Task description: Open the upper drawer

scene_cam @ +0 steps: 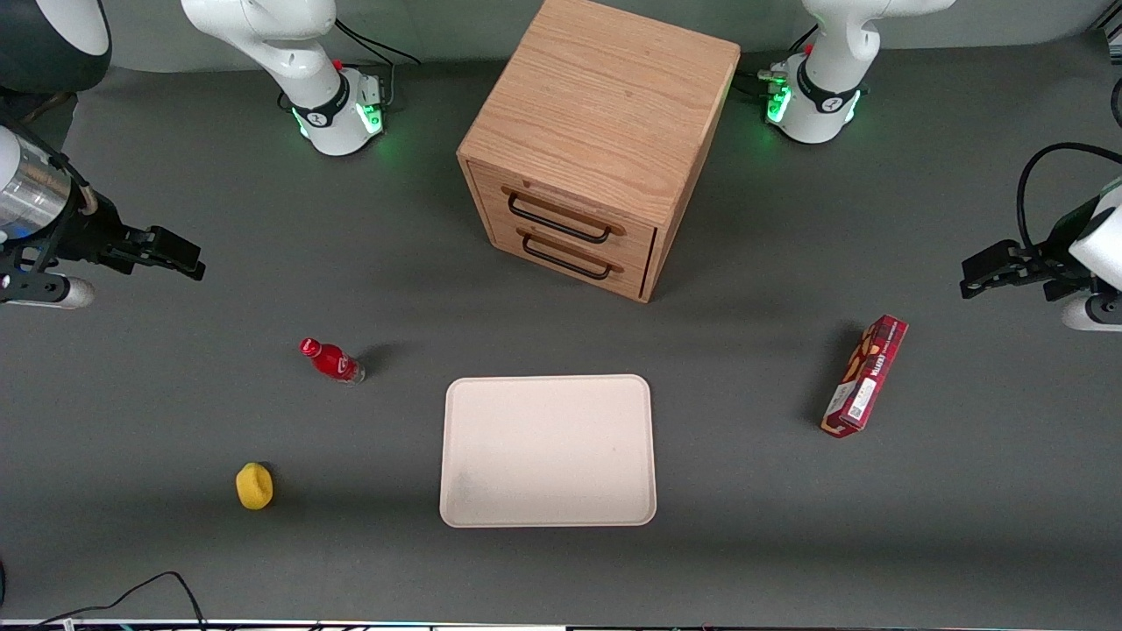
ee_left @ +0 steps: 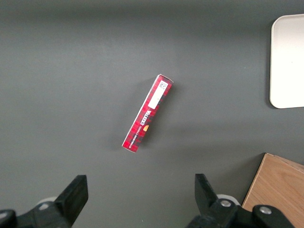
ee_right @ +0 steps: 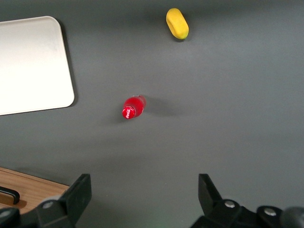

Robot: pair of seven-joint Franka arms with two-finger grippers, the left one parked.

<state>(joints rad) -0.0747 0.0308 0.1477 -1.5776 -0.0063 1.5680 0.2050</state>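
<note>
The light oak cabinet point(scene_cam: 605, 131) stands in the middle of the table, farther from the front camera than the tray. Its upper drawer point(scene_cam: 565, 213) is closed, with its long black bar handle point(scene_cam: 558, 220) above the lower drawer's like handle point(scene_cam: 565, 258). My gripper point(scene_cam: 171, 254) hovers high over the working arm's end of the table, well away sideways from the cabinet. Its fingers are open with nothing between them, as the right wrist view point(ee_right: 142, 190) shows. A corner of the cabinet point(ee_right: 26, 190) with a bit of black handle shows in that view.
A cream tray point(scene_cam: 548, 451) lies in front of the cabinet. A red bottle point(scene_cam: 331, 360) stands beside it and a yellow lemon-like object point(scene_cam: 254, 485) lies nearer the front camera. A red carton point(scene_cam: 865, 375) lies toward the parked arm's end.
</note>
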